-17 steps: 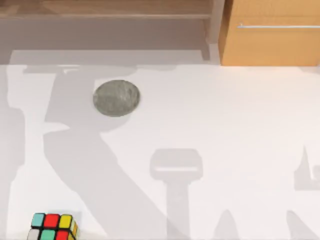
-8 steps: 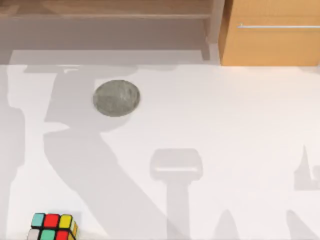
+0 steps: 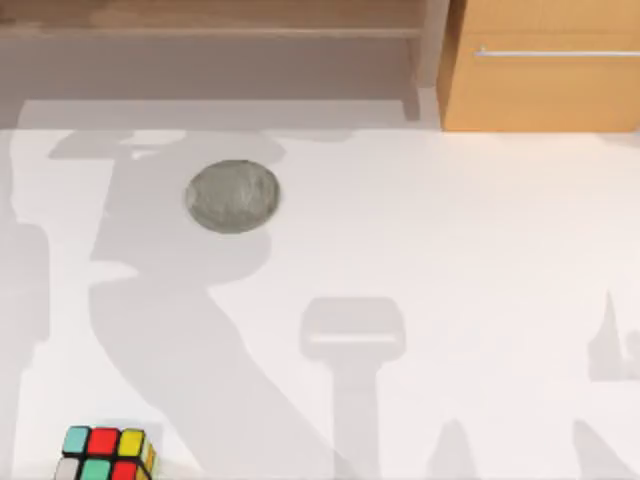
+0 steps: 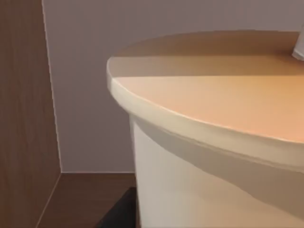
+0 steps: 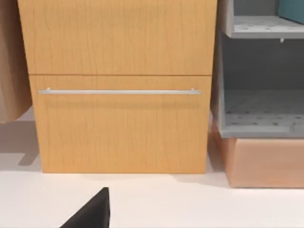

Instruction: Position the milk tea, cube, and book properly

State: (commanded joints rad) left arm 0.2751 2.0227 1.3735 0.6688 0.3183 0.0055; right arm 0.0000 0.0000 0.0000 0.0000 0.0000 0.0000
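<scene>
The milk tea [image 4: 213, 156] sits very close in the left wrist view, with a pale cup wall, an orange lid and a bit of white straw [image 4: 299, 47]. My left gripper is shut on it, and a dark part of that gripper [image 4: 121, 213] shows beside the cup. The cube [image 3: 105, 452] with red, yellow and teal squares rests at the table's front left edge, partly cut off. A dark part of my right gripper [image 5: 92, 213] hangs above the table, facing the cabinet. The book is out of view.
A flat grey round disc [image 3: 232, 196] lies on the white table [image 3: 450, 260] at the back left. A wooden cabinet [image 3: 545, 70] with a drawer handle [image 5: 118, 91] stands at the back right, next to a grey open shelf [image 5: 261, 109].
The arm shadows on the left of the table have shifted and spread behind the grey disc. The cube and the disc have not moved.
</scene>
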